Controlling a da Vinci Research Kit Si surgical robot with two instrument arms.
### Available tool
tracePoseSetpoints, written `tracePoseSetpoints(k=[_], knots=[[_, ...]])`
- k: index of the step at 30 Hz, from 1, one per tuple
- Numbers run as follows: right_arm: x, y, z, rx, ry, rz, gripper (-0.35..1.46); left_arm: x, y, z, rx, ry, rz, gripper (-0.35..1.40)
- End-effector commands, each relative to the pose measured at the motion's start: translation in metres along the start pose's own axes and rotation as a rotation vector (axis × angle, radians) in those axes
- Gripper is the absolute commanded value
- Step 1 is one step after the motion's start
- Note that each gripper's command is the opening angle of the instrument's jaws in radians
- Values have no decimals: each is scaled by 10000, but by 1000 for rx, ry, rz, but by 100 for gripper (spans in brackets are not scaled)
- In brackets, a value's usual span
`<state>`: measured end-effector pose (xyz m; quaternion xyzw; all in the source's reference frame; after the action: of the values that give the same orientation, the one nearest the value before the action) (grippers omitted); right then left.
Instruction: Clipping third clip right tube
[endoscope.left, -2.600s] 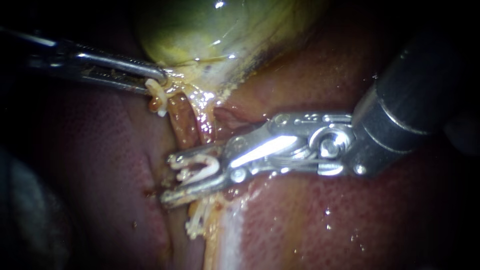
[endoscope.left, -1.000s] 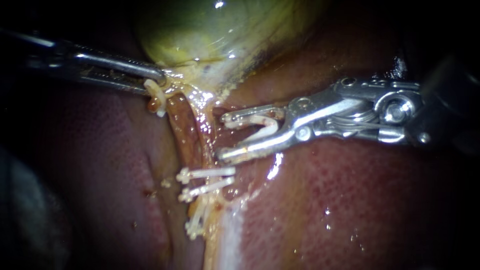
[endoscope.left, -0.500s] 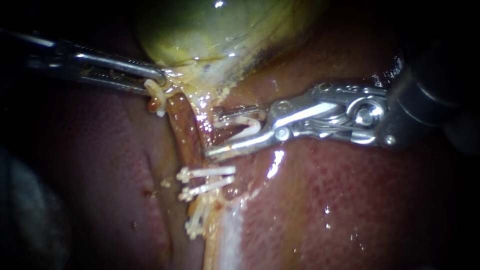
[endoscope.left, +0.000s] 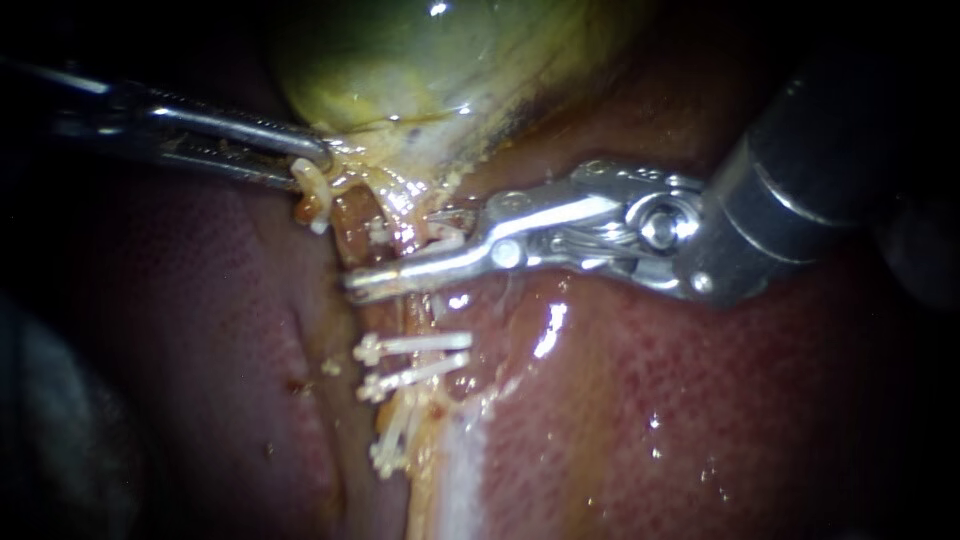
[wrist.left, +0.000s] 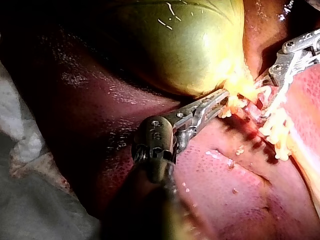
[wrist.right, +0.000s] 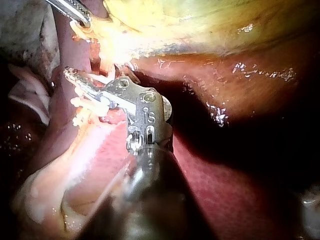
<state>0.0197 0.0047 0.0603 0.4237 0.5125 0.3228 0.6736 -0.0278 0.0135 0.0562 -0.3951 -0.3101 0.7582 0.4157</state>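
Note:
A brown tube (endoscope.left: 352, 222) runs down from the yellow-green gallbladder (endoscope.left: 430, 70) to two white clips (endoscope.left: 412, 345) lying across it. My right instrument (endoscope.left: 395, 250) reaches in from the right, above those clips. Its jaws hold a white clip (endoscope.left: 378, 232) and straddle the tube, the lower jaw crossing in front of it. In the right wrist view the same jaws (wrist.right: 85, 90) carry the clip against yellow tissue. My left instrument (endoscope.left: 318, 158) is shut on tissue at the gallbladder's neck, seen also in the left wrist view (wrist.left: 220, 101).
Red liver (endoscope.left: 700, 420) fills the lower right and the left. A third white clip (endoscope.left: 390, 450) sits lower on the pale strand. Another small white clip (endoscope.left: 312, 185) lies just below the left jaws. My right instrument's wide dark shaft (endoscope.left: 800, 190) covers the upper right.
My right instrument left the lower clips, rose along the tube, then pushed left with a clip. Its jaws now straddle the tube and stand closer together. The left instrument has held still.

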Motion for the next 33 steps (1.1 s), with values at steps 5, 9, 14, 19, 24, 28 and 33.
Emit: tracePoseSetpoints(k=[5, 9, 14, 19, 24, 28, 33], knots=[[3, -5, 6, 24, 35, 25, 50, 0, 0, 0, 0, 0, 0, -35], [9, -12, 4, 48, 61, 33, 50, 0, 0, 0, 0, 0, 0, -35], [24, -27, -1, 72, 89, 48, 49, 0, 0, 0, 0, 0, 0, -35], [39, -40, -5, 90, 115, 62, 48, 0, 0, 0, 0, 0, 0, -35], [48, -47, -8, 97, 124, 69, 45, 0, 0, 0, 0, 0, 0, -35], [51, -46, -10, 96, 126, 71, 41, 0, 0, 0, 0, 0, 0, -35], [51, -45, -12, 96, 129, 72, 29, 0, 0, 0, 0, 0, 0, -35]])
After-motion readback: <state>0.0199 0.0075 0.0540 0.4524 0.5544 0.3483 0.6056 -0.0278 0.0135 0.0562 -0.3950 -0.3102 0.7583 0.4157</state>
